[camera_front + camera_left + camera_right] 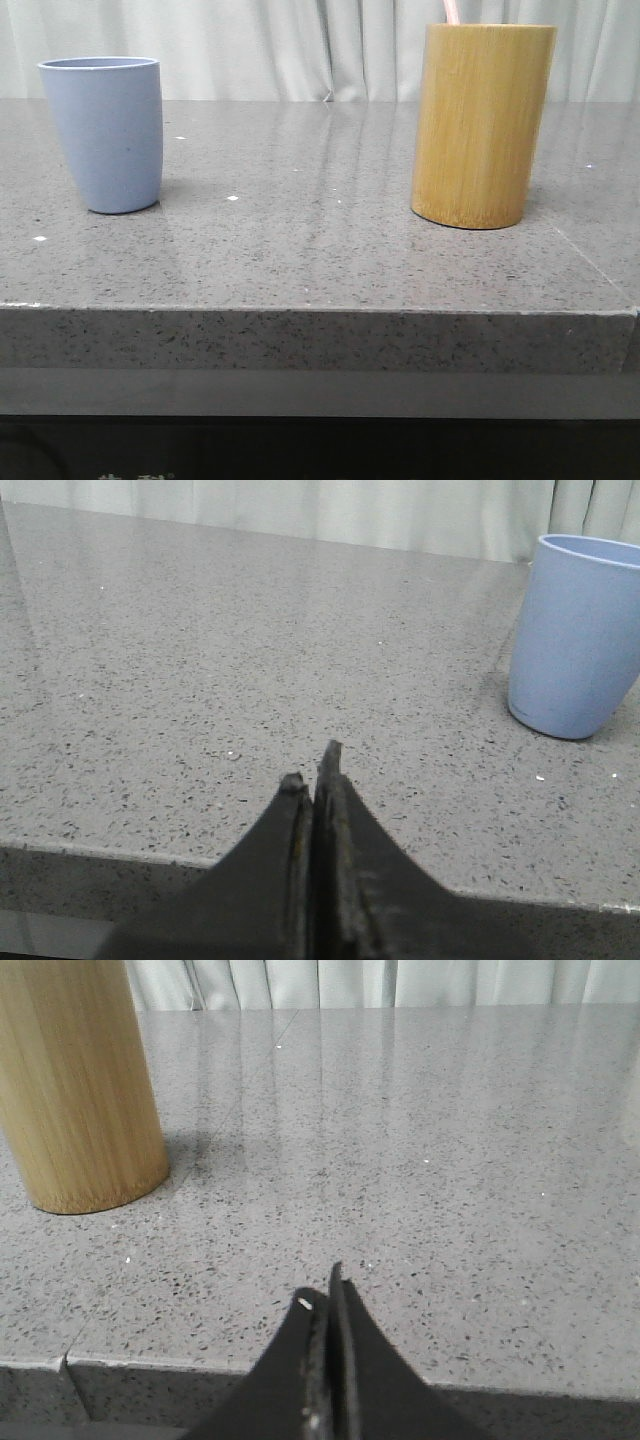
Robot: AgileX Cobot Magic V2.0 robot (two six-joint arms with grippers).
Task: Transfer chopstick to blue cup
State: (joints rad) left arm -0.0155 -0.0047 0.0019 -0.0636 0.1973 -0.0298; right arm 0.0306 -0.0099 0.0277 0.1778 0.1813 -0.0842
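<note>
The blue cup (105,133) stands upright at the left of the grey stone table (320,260); the left wrist view also catches the blue cup (578,635). A pale pink chopstick (451,11) pokes out of the top of the tall bamboo cylinder (480,125) on the right, most of it hidden inside. The bamboo cylinder (75,1085) also appears in the right wrist view. My left gripper (312,770) hangs shut and empty over the table's front edge, well short of the cup. My right gripper (323,1290) is likewise shut and empty near the front edge, apart from the cylinder.
A pale curtain (300,45) hangs behind the table. The table's front edge (320,310) runs just below both grippers. A wide stretch of bare stone lies between cup and cylinder.
</note>
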